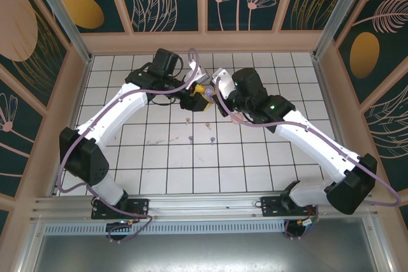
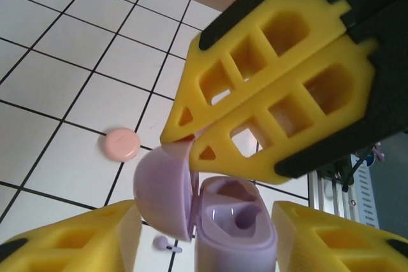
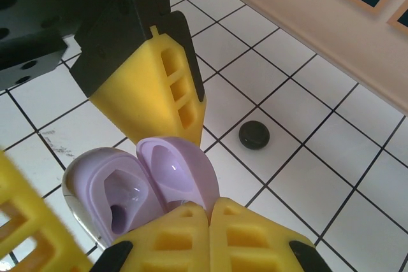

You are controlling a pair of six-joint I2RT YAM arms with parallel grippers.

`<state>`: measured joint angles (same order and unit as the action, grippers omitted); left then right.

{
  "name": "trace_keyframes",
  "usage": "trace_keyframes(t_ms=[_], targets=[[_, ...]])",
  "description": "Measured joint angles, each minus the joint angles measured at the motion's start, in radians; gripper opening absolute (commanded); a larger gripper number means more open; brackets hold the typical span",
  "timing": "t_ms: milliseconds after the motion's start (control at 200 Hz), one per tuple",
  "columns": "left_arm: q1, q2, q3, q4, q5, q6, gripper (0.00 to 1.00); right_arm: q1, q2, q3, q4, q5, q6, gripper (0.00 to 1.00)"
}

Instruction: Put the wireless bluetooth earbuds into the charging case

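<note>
The purple charging case [image 2: 237, 230] is held above the table between my left gripper's [image 2: 204, 240] yellow fingers [image 2: 70, 240], with its lid [image 2: 160, 189] swung open. Both earbud wells [image 3: 118, 199] look empty. My right gripper [image 3: 209, 205] has its fingers pressed together with their tips on the lid's rim [image 3: 175, 170]. In the top view both grippers meet at the case [image 1: 207, 93] in the middle of the far half of the table. A purple earbud [image 2: 167, 243] lies on the tiles below the case. Several tiny earbuds [image 1: 190, 139] are scattered on the tiles nearer the arms.
A pink disc [image 2: 121, 144] lies on the tiles right of the case. A black disc [image 3: 254, 135] lies on the tiles beyond the right gripper. The wooden back wall [image 1: 204, 41] stands close behind both grippers.
</note>
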<state>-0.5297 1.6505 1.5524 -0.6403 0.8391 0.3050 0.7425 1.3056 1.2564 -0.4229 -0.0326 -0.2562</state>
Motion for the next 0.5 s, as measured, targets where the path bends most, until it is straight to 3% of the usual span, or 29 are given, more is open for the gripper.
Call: trace_keyframes(t_ms=[105,265,420,500], targets=[[0.000,0.000,0.002,0.000,0.007,0.008,0.39,0.001,0.000,0.000,0.000,0.006,0.000,0.00],[0.000,0.000,0.002,-0.007,0.018,0.008,0.32,0.002,0.000,0.002,0.000,0.015,0.000,0.00],[0.000,0.000,0.002,-0.007,0.025,0.012,0.10,0.002,0.001,0.002,-0.001,0.024,0.000,0.00],[0.000,0.000,0.002,0.001,0.026,0.012,0.00,0.003,0.001,0.005,0.000,0.037,0.007,0.26]])
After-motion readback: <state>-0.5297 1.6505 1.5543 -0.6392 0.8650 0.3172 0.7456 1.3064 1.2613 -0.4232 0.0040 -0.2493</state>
